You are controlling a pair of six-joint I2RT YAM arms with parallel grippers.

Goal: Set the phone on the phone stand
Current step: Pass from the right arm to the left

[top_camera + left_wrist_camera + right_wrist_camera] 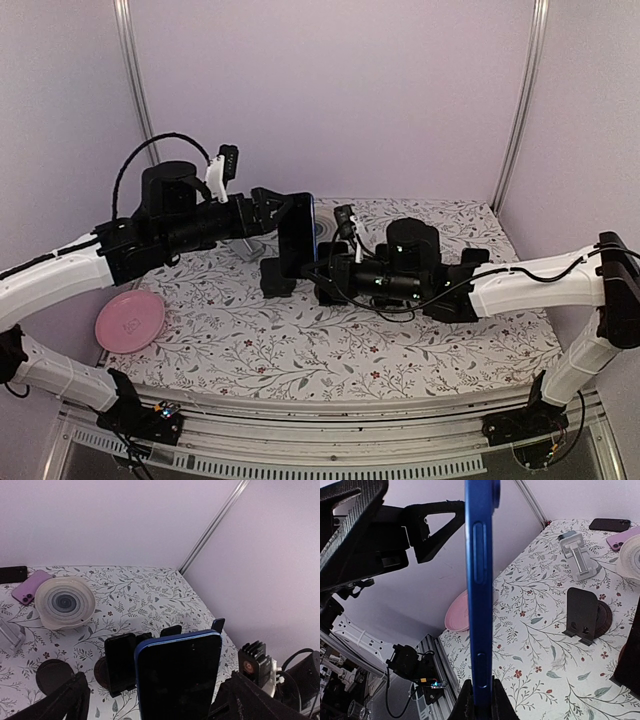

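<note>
Surface [300,350] printed with flowers spans the top view, both arms meeting at its centre. The right gripper [481,700] is clamped on the bottom edge of a blue phone [480,580], holding it upright off the surface. The left gripper [160,705] stands wide apart either side of the phone, grasping nothing. A black phone stand [582,614] sits right of centre in the right wrist view; a pink plate [130,320] lies lower left in the top view.

You've got soft, even, purple-tinted light from overhead; shadows on the table [300,345] are faint. Top view sharp, darker along the bottom edge. Right wrist: blue phone [479,580] up close looks slightly soft, table behind it crisp.
</note>
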